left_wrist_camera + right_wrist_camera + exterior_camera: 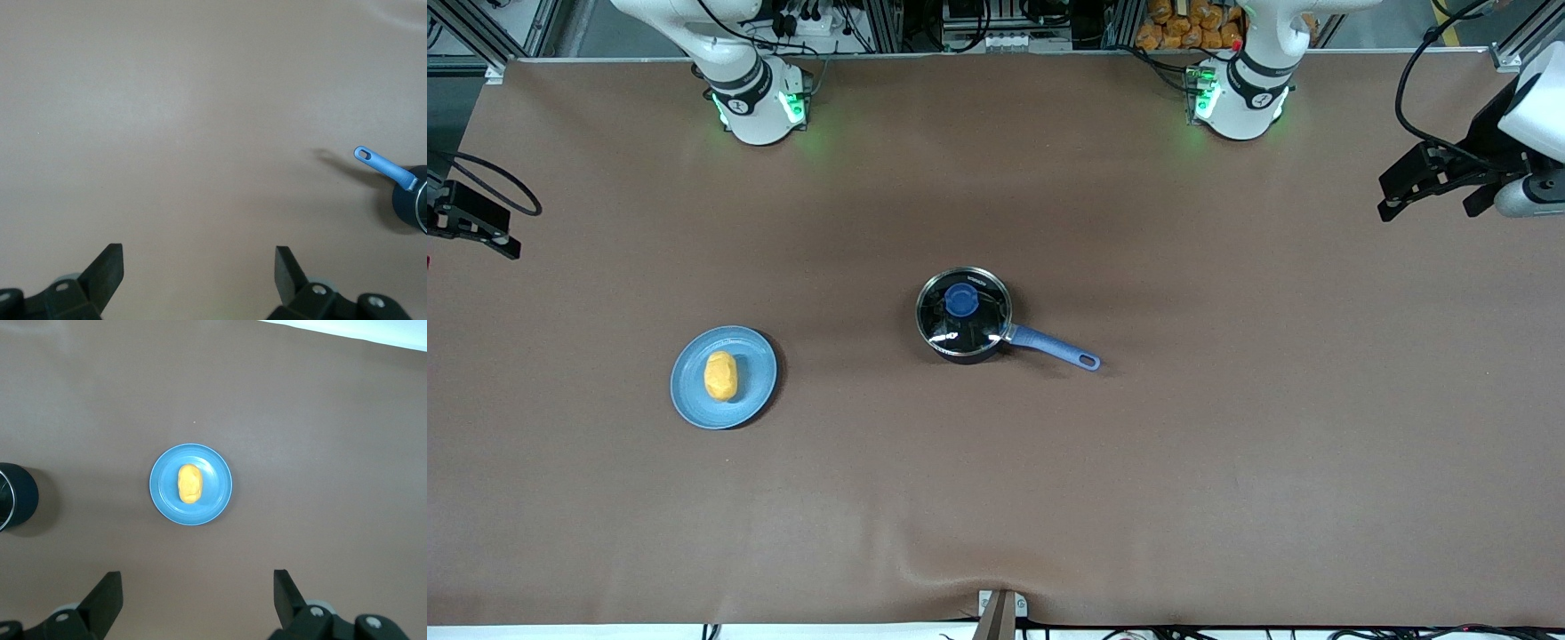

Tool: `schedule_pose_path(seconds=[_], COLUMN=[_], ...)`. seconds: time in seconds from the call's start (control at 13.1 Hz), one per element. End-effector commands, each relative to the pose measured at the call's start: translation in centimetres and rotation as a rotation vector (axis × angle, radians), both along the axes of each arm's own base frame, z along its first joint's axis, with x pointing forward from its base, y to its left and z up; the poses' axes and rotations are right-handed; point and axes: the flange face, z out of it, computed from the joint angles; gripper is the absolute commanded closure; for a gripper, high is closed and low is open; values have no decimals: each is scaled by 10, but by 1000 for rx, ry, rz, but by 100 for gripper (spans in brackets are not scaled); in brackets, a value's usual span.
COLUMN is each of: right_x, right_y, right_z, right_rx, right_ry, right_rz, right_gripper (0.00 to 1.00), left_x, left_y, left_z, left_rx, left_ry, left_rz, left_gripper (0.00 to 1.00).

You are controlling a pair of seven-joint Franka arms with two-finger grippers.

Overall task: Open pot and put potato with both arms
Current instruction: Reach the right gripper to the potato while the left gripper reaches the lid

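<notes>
Nothing's started yet: your pot [964, 316] sits mid-table, lid [961, 300] on, and the potato [720, 375] waits on its plate [756, 356] toward the right arm's end. The left gripper [199, 265] and right gripper [197, 587] both hang spread open, parked high over the two end edges so both have clear runs.

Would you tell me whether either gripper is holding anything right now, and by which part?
Nothing is held: the left gripper and right gripper are both open and empty.

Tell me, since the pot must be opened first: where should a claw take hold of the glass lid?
By the blue knob at the centre of the lid, coming straight down from above. The knob stands proud of the flat glass, and the rim sits flush on the pot, probably leaving no edge to pinch.
</notes>
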Motion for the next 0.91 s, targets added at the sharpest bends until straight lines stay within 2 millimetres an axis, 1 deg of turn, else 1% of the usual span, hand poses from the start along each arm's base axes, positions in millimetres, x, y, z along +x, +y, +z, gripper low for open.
schedule_pose_path(seconds=[0.0, 0.15, 0.3, 0.38, 0.46, 0.53, 0.61, 0.69, 0.76, 0.84], right_x=[-5, -4, -4, -3, -3, 0, 6, 14, 22, 30], right_y=[4, 9, 10, 14, 18, 22, 27, 29, 35, 44], right_z=[2, 2, 1, -1, -2, -10, -22, -39, -52, -69], right_rx=[-2, 0, 2, 7, 6, 5, 6, 8, 10, 9], right_ry=[-4, -7, -3, 0, 5, 20, 46, 77, 94, 114], right_rz=[20, 21, 19, 24, 33, 39, 48, 53, 62, 77], right_gripper=[0, 0, 0, 0, 0, 0, 0, 0, 0, 0], left_x=[-4, -4, -5, -4, -2, -3, -6, -9, -11, -15], left_y=[-1, 0, -5, -6, -10, -21, -40, -68, -105, -135], left_z=[7, 8, 11, 11, 9, 5, 3, 1, -11, -21], left_rx=[0, -2, -15, -18, -30, -56, -78, -91, -88, -84], left_ry=[2, -1, -5, -5, 0, 12, 21, 25, 46, 66], left_rz=[12, 13, 3, -2, -8, -22, -50, -86, -108, -87], left_gripper=[0, 0, 0, 0, 0, 0, 0, 0, 0, 0])
